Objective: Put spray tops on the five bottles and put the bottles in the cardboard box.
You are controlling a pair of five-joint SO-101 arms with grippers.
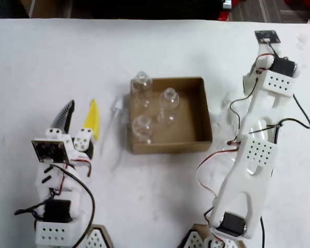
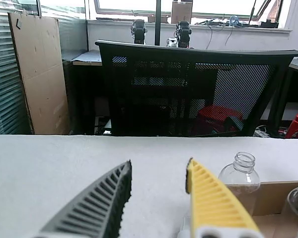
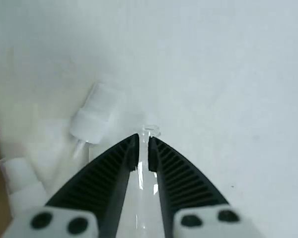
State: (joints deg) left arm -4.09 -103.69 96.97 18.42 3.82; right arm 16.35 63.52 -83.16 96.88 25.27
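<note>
The cardboard box (image 1: 196,135) sits mid-table with three clear, uncapped bottles standing at it: one (image 1: 141,82) at its far left corner, one (image 1: 169,98) inside, one (image 1: 142,126) near the front left. My left gripper (image 1: 81,103) lies left of the box, open and holding nothing, its black and yellow fingers apart (image 2: 159,163). A white spray top (image 1: 115,108) lies between it and the box. My right gripper (image 3: 143,139) is shut and holding nothing, above a clear bottle (image 3: 150,131) lying on the table. Two spray tops (image 3: 92,119) (image 3: 20,186) lie beside it.
The right arm (image 1: 253,155) stretches along the table right of the box, with wires looping toward it. In the left wrist view a bottle (image 2: 242,173) stands at the box rim (image 2: 273,191). A black mesh chair (image 2: 188,89) stands behind the table's far edge.
</note>
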